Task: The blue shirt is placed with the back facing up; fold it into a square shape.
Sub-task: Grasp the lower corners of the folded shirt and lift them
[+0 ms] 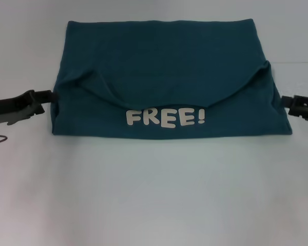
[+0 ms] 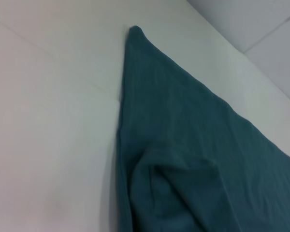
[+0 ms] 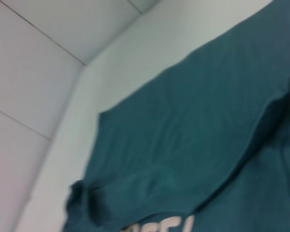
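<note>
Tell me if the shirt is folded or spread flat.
Partly folded: the blue shirt is a wide, loose sheet, its front lettering showing under an overlapping layer.

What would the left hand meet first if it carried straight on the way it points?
Probably the blue shirt: the left hand points inward at its left edge, with the tips right beside the cloth, though contact is unclear.

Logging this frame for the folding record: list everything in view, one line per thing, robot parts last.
dark teal-blue cotton T-shirt: one, teal-blue, partly folded at the table's middle, near flap turned up.
cream "FREE!" lettering: one, cream, on the shirt's near flap.
white table: one, white, under the shirt.
left gripper: one, black, at the shirt's left edge.
right gripper: one, black, at the shirt's right edge.
</note>
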Action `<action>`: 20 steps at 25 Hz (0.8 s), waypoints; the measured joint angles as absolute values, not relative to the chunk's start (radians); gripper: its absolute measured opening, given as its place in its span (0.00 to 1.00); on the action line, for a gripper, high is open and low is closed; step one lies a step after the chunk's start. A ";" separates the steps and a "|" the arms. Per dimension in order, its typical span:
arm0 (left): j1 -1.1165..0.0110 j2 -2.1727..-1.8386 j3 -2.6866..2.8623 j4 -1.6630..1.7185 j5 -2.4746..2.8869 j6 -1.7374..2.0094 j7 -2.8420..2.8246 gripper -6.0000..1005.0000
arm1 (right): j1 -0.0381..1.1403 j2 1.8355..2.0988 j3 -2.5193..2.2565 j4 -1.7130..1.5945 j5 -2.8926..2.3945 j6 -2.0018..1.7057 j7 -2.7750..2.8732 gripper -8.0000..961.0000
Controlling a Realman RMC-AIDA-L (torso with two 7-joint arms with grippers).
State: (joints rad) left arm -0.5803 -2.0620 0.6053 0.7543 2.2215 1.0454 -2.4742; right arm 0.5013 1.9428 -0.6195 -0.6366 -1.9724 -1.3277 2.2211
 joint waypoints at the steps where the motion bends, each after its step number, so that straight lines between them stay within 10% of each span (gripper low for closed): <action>1: -0.576 -2.063 0.601 0.756 2.221 1.052 -2.454 0.60 | 0.487 1.943 -0.619 -0.636 -1.952 -1.351 2.205 0.71; 20: -0.603 -2.072 0.670 0.636 2.229 0.937 -2.253 0.59 | 0.463 1.946 -0.592 -0.624 -1.924 -1.394 2.164 0.64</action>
State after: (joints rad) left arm -0.6033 -2.0718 0.6705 0.6357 2.2294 0.9373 -2.2530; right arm 0.4627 1.9461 -0.5921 -0.6243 -1.9241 -1.3938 2.1636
